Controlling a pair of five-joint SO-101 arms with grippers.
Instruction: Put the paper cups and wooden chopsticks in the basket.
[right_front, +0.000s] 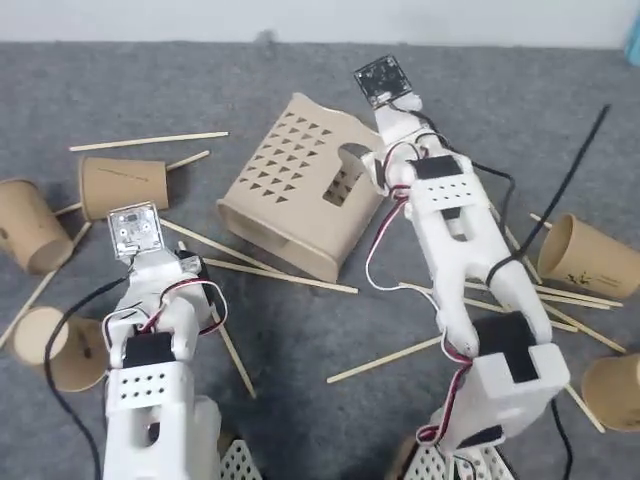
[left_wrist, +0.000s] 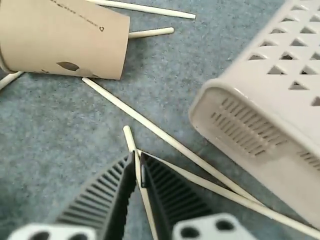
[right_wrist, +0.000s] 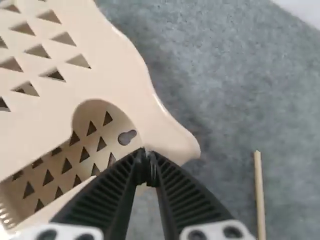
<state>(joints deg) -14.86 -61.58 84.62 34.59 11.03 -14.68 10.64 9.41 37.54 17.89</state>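
The beige perforated basket lies tipped on its side in the middle of the grey carpet. My right gripper is shut on the basket's rim beside the handle cutout. My left gripper is shut on a wooden chopstick whose tip sticks out past the fingers. Ahead of it lies a paper cup on its side, with the basket's base to one side. Several more cups lie around, such as one at the far left and one at the right.
Loose chopsticks are scattered around the basket, two of them crossing just ahead of my left gripper and others beside the right arm. Another chopstick lies on the carpet near the basket's rim. Black cables trail from both arms.
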